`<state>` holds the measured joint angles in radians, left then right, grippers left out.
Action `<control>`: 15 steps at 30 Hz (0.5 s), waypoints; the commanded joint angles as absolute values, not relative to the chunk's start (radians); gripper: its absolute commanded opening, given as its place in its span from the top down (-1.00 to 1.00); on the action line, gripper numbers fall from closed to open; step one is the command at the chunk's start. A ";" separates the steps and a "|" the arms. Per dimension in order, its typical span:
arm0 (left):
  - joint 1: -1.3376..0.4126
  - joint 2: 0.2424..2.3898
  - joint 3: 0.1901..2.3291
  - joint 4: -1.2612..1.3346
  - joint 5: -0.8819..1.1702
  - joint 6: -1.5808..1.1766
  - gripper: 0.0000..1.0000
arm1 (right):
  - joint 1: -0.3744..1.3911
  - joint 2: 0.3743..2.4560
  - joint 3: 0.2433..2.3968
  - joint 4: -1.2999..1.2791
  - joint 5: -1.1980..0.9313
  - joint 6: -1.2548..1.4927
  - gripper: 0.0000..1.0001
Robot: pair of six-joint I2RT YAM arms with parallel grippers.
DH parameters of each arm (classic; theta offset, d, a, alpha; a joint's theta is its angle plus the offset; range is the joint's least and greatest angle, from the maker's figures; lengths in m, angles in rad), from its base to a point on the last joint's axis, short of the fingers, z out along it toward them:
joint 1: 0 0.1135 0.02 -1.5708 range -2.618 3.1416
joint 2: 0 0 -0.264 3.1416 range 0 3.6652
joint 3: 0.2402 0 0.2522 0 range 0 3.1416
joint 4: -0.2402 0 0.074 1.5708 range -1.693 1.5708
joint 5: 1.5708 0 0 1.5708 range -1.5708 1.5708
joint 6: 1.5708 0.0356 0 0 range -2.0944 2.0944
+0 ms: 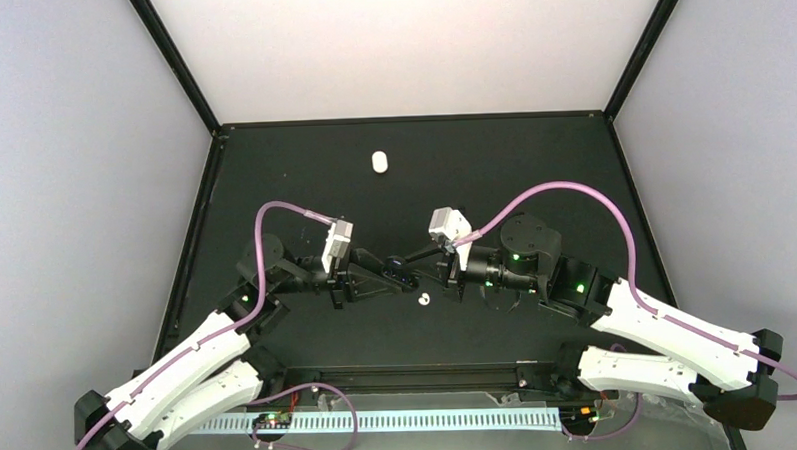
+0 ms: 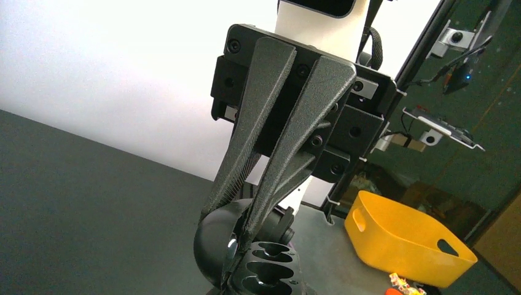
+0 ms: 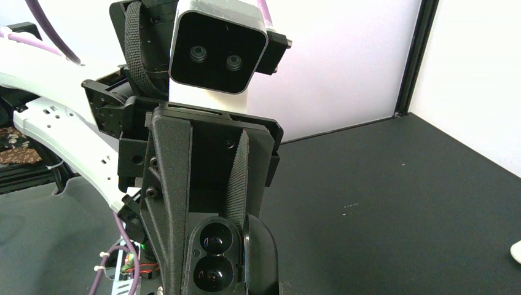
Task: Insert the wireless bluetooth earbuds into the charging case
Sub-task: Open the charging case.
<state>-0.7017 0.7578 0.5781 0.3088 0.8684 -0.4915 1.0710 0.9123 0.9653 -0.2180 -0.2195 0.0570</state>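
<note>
The black charging case (image 1: 402, 269) hangs open between my two grippers at the table's middle. My left gripper (image 1: 388, 274) shows in the right wrist view, its fingers (image 3: 167, 203) either side of the case base (image 3: 212, 255), shut on it. My right gripper (image 1: 422, 263) shows in the left wrist view, its fingers (image 2: 279, 184) nearly together and pinching where the lid (image 2: 212, 243) meets the base (image 2: 270, 270). One white earbud (image 1: 424, 300) lies on the table just in front of the grippers. I cannot tell if black buds sit in the glossy hollows; the others are out of view.
A white oval object (image 1: 379, 162) lies toward the back of the black table (image 1: 533, 170), and shows at the right wrist view's edge (image 3: 516, 252). White walls and black frame posts enclose the table. A yellow bin (image 2: 405, 236) stands outside the enclosure.
</note>
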 commanded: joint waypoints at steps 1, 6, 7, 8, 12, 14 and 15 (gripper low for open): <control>-0.705 0.761 0.586 0.353 0.885 -0.495 0.48 | 1.070 0.893 0.981 -0.203 -0.218 0.051 0.85; -0.705 0.765 0.586 0.354 0.882 -0.499 0.38 | 1.069 0.890 0.981 -0.204 -0.219 0.053 0.85; -0.706 0.767 0.585 0.358 0.884 -0.501 0.37 | 1.070 0.889 0.982 -0.203 -0.218 0.053 0.85; -0.705 0.768 0.585 0.361 0.884 -0.504 0.37 | 1.069 0.888 0.980 -0.202 -0.218 0.052 0.84; -0.706 0.770 0.583 0.373 0.887 -0.513 0.36 | 1.070 0.887 0.981 -0.202 -0.219 0.052 0.85; -0.704 0.771 0.582 0.378 0.887 -0.515 0.37 | 1.070 0.885 0.981 -0.202 -0.219 0.052 0.84; -0.705 0.772 0.581 0.381 0.890 -0.517 0.37 | 1.070 0.885 0.981 -0.202 -0.219 0.052 0.84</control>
